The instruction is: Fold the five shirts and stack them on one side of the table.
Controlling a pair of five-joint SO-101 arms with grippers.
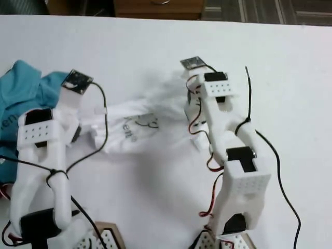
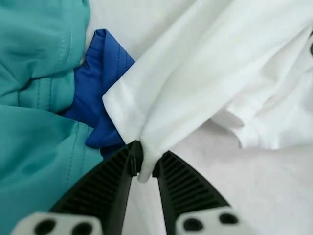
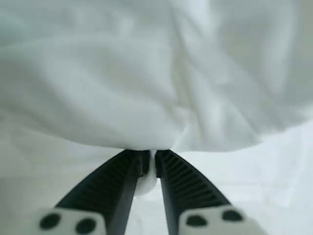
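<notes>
Your left pincer [image 2: 145, 165] is clenched tight on a corner of the white shirt [image 2: 205, 73]. Your right pincer [image 3: 149, 164] is pinched on a fold of the same shirt. In the high view, the white shirt lies bunched up in the middle of the tabletop [image 1: 155, 41], pulled long between your two pincers. A teal shirt [image 2: 34, 73] sits at the left side of the tabletop. A blue shirt [image 2: 105, 88] peeks out between the teal one and the white one, touching both.

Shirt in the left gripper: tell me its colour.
The shirt is white, seen best in the left wrist view, pinched by the left gripper.
</notes>
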